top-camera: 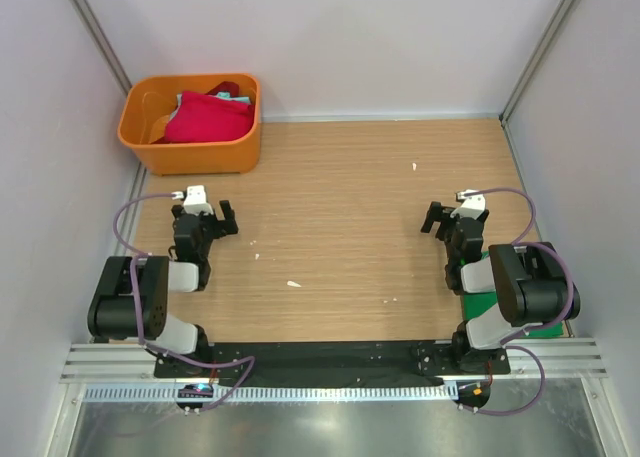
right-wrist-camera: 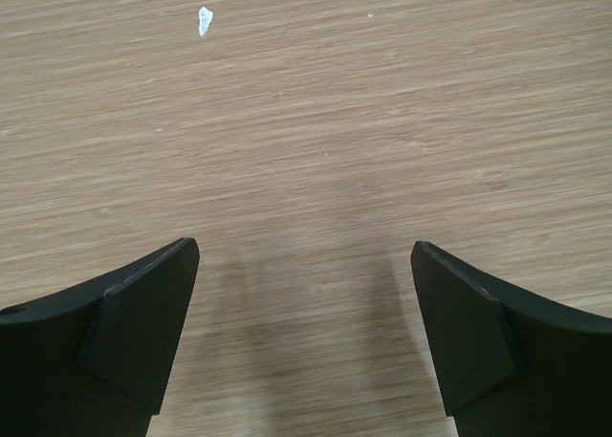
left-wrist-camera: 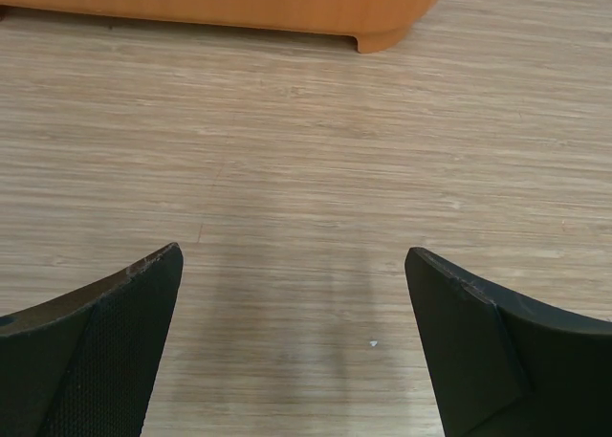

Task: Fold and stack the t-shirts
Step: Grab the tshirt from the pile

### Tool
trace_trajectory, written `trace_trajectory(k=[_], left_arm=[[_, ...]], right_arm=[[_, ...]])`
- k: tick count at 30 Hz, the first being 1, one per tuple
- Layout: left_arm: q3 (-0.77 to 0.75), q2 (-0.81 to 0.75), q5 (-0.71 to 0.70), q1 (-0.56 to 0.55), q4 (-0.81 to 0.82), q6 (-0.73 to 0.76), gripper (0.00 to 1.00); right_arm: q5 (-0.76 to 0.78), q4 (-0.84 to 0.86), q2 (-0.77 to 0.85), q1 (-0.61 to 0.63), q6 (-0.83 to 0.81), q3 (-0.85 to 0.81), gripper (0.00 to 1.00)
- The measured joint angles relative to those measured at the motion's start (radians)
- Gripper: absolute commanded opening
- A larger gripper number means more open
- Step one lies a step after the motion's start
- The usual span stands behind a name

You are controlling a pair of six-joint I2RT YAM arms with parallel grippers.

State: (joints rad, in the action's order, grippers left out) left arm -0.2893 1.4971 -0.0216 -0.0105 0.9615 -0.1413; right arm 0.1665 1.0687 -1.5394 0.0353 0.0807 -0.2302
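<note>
A crumpled red t-shirt point(top-camera: 206, 117) lies in the orange basket point(top-camera: 190, 157) at the far left, with a bit of light blue cloth point(top-camera: 240, 99) beside it. My left gripper point(top-camera: 219, 220) is open and empty, low over the bare wood in front of the basket; the basket's base shows in the left wrist view point(left-wrist-camera: 239, 7). My right gripper point(top-camera: 437, 218) is open and empty over the wood at the right. Both wrist views show only tabletop between the fingers point(left-wrist-camera: 115, 332) point(right-wrist-camera: 478, 332).
The wooden table point(top-camera: 340, 207) is walled by white panels on three sides. Small white scraps point(top-camera: 293, 284) point(right-wrist-camera: 205, 20) lie on the wood. A green object point(top-camera: 545, 329) sits by the right arm's base. A black strip runs along the near edge.
</note>
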Motion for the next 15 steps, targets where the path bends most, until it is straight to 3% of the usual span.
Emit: trace_trajectory(k=[5,10,15], left_arm=[[-0.086,-0.119,-0.02,0.0,-0.232,-0.016,1.0],[-0.338,-0.183,-0.241,0.0,-0.582,-0.228,1.0],[-0.605,-0.176,-0.359,0.005,-0.864,-0.298,1.0]], right_arm=[[0.005,0.0,0.0,0.0,-0.01,0.0,1.0],[0.019,-0.005,0.009,0.005,-0.019,0.0,1.0],[0.107,-0.286,0.202,0.07,-0.014,-0.086,1.0]])
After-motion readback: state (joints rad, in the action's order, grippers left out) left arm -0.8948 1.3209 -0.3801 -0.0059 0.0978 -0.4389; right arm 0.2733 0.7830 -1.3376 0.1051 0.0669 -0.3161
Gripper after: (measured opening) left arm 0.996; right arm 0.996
